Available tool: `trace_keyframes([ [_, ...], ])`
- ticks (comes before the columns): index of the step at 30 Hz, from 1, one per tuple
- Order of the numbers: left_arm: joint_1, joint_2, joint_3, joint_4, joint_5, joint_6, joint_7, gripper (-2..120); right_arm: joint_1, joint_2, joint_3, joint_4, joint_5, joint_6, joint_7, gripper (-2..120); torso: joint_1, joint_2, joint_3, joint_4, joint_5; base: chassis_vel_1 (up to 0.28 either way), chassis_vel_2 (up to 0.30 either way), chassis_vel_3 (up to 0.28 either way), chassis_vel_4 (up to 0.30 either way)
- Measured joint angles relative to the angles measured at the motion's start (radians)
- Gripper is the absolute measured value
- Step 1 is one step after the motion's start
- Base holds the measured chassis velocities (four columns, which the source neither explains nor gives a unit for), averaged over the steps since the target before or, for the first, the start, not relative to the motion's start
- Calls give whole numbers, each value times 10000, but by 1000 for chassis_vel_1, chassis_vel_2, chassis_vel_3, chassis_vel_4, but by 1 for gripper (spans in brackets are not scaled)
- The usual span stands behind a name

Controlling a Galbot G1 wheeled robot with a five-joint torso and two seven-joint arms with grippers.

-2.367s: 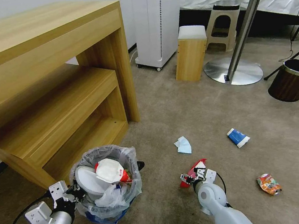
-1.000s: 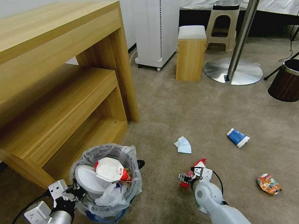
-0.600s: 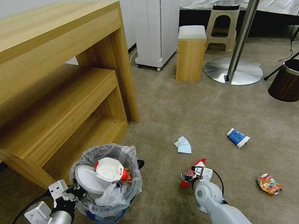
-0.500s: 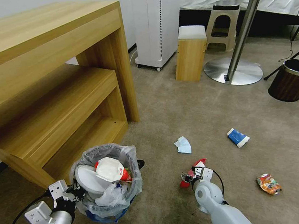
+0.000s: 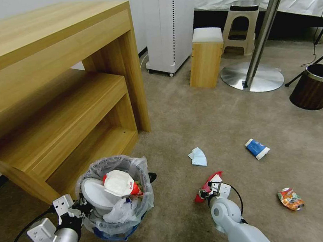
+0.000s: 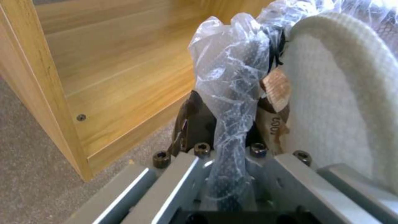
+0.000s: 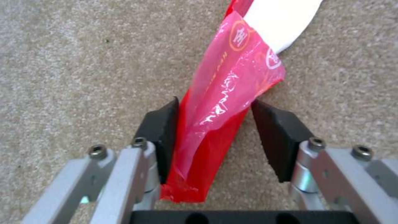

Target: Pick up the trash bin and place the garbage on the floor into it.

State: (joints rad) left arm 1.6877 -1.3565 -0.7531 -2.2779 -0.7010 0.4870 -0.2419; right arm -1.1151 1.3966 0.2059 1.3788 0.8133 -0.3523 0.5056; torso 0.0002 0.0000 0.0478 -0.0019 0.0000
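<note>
Left gripper [image 5: 79, 207] jaws clamp the trash bin [image 5: 118, 219] rim on the carpet; right gripper [image 7: 215, 137], lowered, jaws open astride one red wrapper [image 7: 226, 93]; three other litter pieces lie nearby.

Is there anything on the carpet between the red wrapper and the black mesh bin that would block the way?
Nothing visible does. The right claw straddles the red wrapper; bare carpet lies between it and the trash bin, which the left claw holds.
</note>
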Motion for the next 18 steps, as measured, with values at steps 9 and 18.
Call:
trace_keyframes([
  [9, 23, -31, 66, -28, 31, -16, 15, 1, -140, -19, 41, 37, -137, 102, -40, 34, 0, 0, 0, -1, 0, 0, 0, 0, 0],
  [18, 36, -51, 89, -29, 59, -37, 27, 1, -110, -35, 32, -42, -196, 133, -87, 28, 0, 0, 0, 0, 0, 0, 0, 0, 0],
])
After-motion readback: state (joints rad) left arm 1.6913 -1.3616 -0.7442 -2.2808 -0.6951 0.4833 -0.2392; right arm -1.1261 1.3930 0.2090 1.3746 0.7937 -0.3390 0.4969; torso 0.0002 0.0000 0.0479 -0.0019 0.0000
